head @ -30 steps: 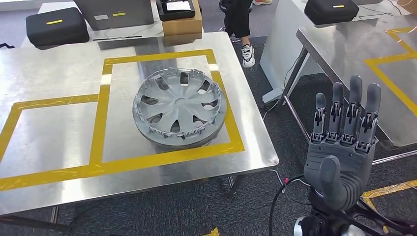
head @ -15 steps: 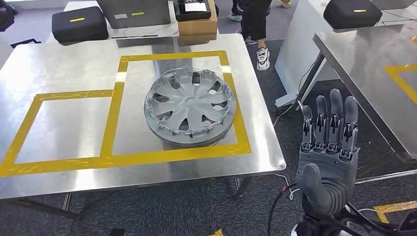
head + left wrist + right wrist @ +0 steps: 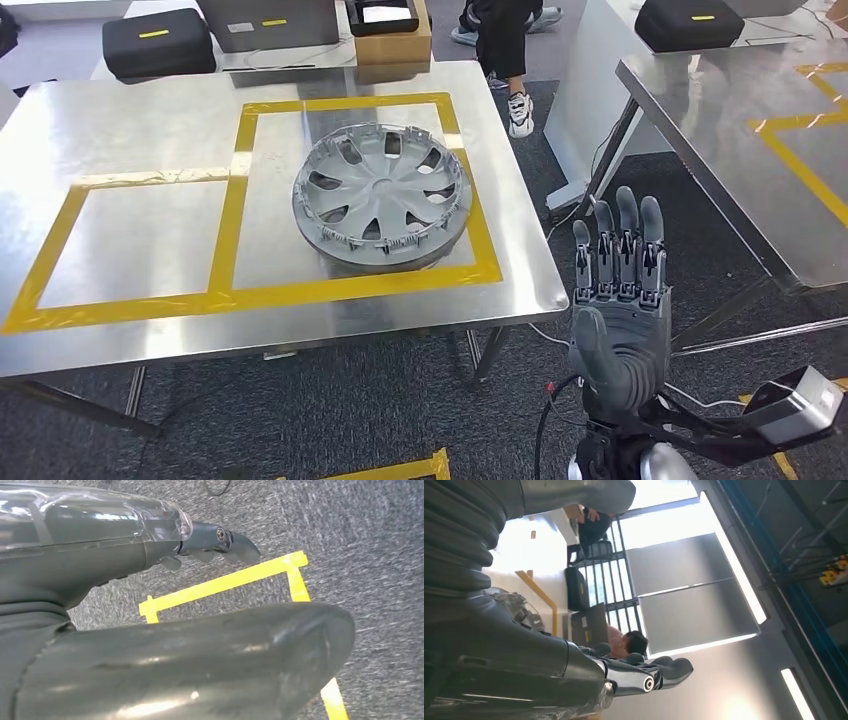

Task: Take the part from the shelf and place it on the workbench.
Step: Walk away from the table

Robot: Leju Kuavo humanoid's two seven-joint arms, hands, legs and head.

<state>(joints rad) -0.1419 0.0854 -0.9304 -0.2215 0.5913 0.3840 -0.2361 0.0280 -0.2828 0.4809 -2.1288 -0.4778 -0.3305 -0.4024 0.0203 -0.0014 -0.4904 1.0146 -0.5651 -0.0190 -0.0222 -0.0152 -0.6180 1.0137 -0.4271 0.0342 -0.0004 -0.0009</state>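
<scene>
Right hand (image 3: pixel 620 310) pulled back, fingers straight and apart, empty; hubcap (image 3: pixel 380 195) on workbench (image 3: pixel 140 330) — placement looks done; left hand (image 3: pixel 150 645) probably empty

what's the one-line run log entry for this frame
part: hubcap on workbench, in yellow square | right hand: open, raised, empty | left hand: empty

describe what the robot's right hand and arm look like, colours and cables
The right hand is matte grey with a thick thumb, and its slim fingers have darker segmented fronts. Black cables and one red-tipped wire trail beside the silver wrist.
</scene>
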